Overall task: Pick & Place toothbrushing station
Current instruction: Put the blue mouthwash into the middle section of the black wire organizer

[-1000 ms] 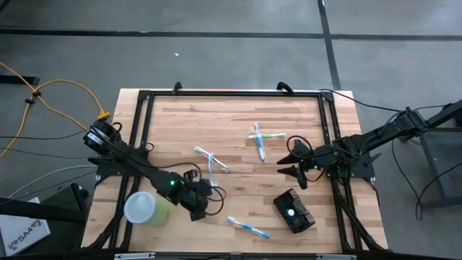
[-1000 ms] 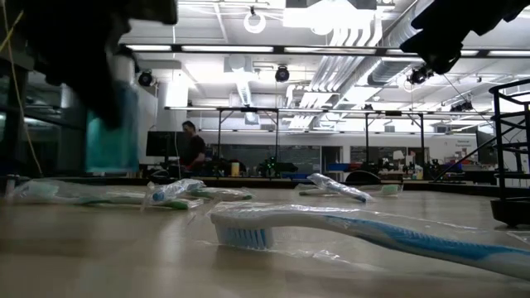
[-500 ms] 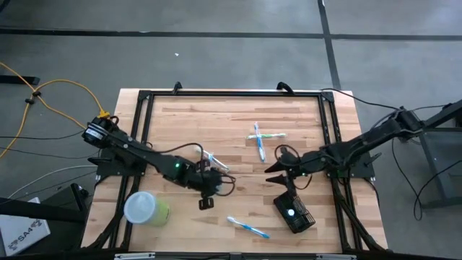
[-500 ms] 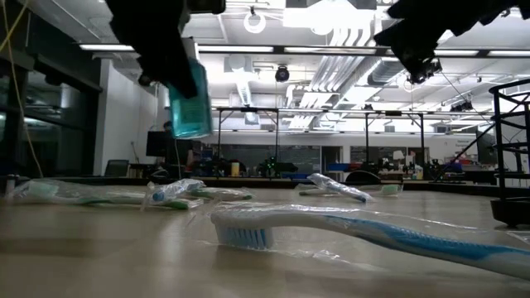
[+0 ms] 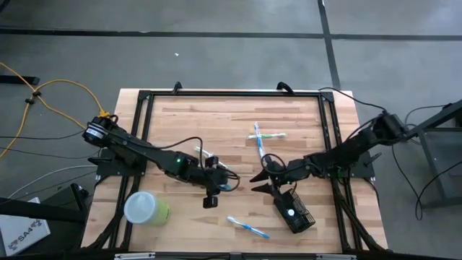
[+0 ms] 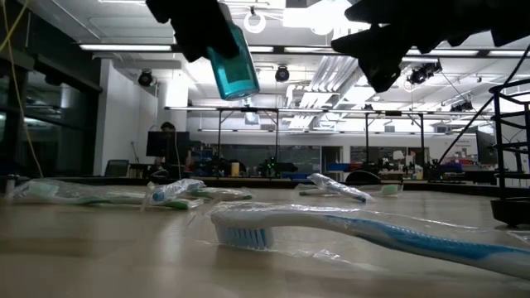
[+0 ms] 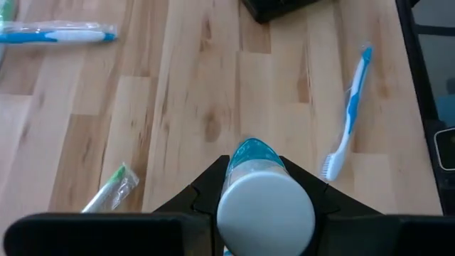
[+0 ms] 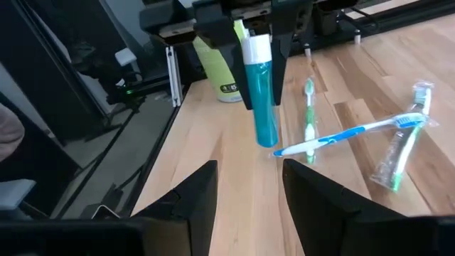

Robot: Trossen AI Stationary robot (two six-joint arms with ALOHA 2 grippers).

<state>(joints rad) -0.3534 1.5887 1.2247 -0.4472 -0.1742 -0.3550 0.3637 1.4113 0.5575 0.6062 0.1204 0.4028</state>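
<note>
Now left gripper (image 5: 224, 185) carries teal tube (image 6: 233, 68) closer to right gripper (image 5: 261, 183).

High view — straight down over the whole desk (image 5: 238, 115). Low view — level at desk height, facing the room behind. Wrist views — close past each arm's own fingers; both share the teal tube (image 8: 264, 99), also caught in the low view.

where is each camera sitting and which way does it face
High: above, looking straight down; both arms, left hand, right hand, black mesh holder.
Low: table height, looking across; nearest toothbrush.
Left wrist: looks down past its hand shut on the teal tube.
Right wrist: faces the left arm past its open fingers.
Shared: the tube.
</note>
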